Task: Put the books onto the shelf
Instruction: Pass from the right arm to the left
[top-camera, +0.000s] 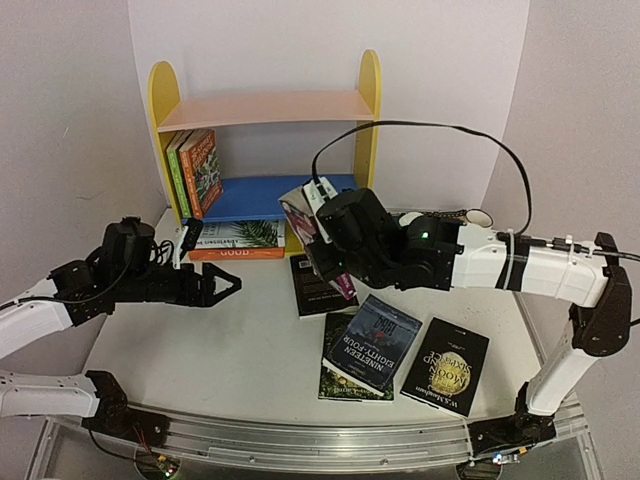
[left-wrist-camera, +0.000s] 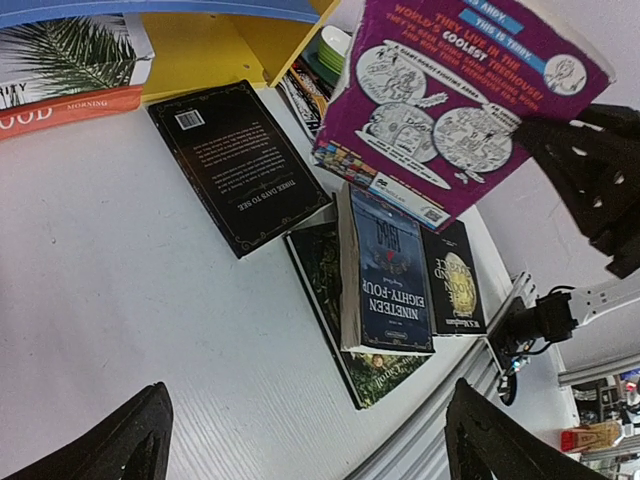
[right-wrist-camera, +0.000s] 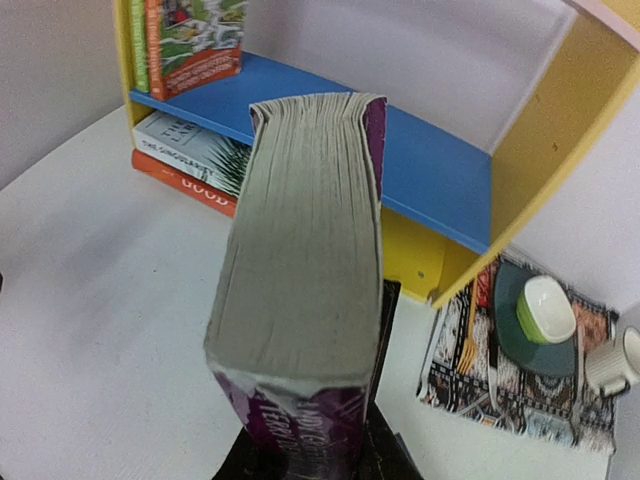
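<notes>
Paperback, thick and purple, hangs clamped in my right gripper mid-frame, near the front edge of the yellow-sided shelf's blue board. My left gripper hovers mid-left, jaws spread, over white table.

1. A white table, faintly ribbed, fills the middle of the scene
2. A plain pale back wall stands on the far side; the left wall and right wall angle in to close the space
3. A metal rail runs along the table's near edge
4. At the far right of the table, a patterned mat carries a teal plate with a green-and-white bowl on it, a fork beside the plate, and a white mug at the right edge
5. The light is even and the shadows are soft
</notes>
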